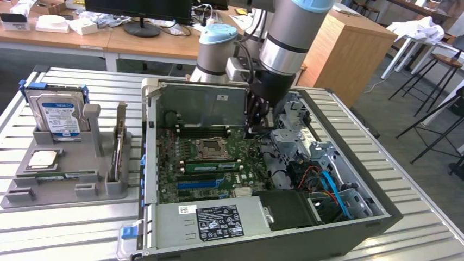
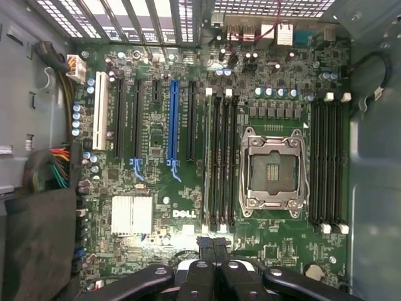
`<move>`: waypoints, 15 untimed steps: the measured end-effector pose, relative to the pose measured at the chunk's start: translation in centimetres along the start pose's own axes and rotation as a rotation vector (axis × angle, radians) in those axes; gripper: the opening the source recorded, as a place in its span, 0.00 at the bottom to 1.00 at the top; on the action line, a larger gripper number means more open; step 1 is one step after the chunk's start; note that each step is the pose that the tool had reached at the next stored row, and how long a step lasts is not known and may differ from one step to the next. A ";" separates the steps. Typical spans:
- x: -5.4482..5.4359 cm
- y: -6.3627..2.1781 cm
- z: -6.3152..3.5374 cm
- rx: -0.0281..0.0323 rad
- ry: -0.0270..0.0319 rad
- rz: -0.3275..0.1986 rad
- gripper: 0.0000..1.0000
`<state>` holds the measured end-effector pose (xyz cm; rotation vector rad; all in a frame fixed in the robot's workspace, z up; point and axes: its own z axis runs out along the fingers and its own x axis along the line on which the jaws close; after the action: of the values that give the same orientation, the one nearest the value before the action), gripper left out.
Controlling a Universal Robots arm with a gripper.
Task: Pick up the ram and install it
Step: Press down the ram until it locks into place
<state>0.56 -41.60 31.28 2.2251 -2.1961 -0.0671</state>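
Gripper (image 2: pixel 214 248) fingers pressed together, holding nothing visible, hangs inside the open computer case (image 1: pixel 377 215) over the motherboard (image 2: pixel 163 163). One ram (image 1: pixel 212 167) stick (green, dark chips) sits in a slot beside the processor socket (image 2: pixel 274 169).

open computer case (image 1: pixel 156 163), bare motherboard (image 2: pixel 263 244) reachable from above, drive cage (image 1: pixel 294 130) and cables (image 1: pixel 330 182) crowding exterior view's right
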 end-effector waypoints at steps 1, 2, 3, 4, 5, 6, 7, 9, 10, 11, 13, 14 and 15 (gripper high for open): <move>0.0 -0.01 0.18 0.0000 0.0000 0.000 0.10; 0.0 -0.01 0.36 0.0000 -0.0001 0.000 0.10; 0.0 -0.02 0.54 0.0000 -0.0001 0.000 0.10; 0.0 -0.03 0.71 -0.0001 0.0001 0.000 0.10; 0.0 -0.03 0.86 -0.0001 0.0001 0.000 0.10; 0.0 -0.04 1.15 -0.0001 0.0001 0.000 0.10; 0.0 -0.04 1.30 0.0000 0.0001 0.000 0.10; 0.0 -0.05 1.61 0.0000 0.0000 0.000 0.10; 0.0 -0.06 1.76 0.0000 -0.0001 0.000 0.10; 0.0 -0.06 1.89 0.0000 0.0000 0.001 0.10; 0.0 -0.07 2.17 0.0000 -0.0001 0.001 0.10; 0.1 -0.08 2.31 0.0000 -0.0001 0.001 0.10; 0.1 -0.08 2.46 0.0000 0.0000 0.001 0.10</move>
<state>0.54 -41.60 28.82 2.2244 -2.1969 -0.0670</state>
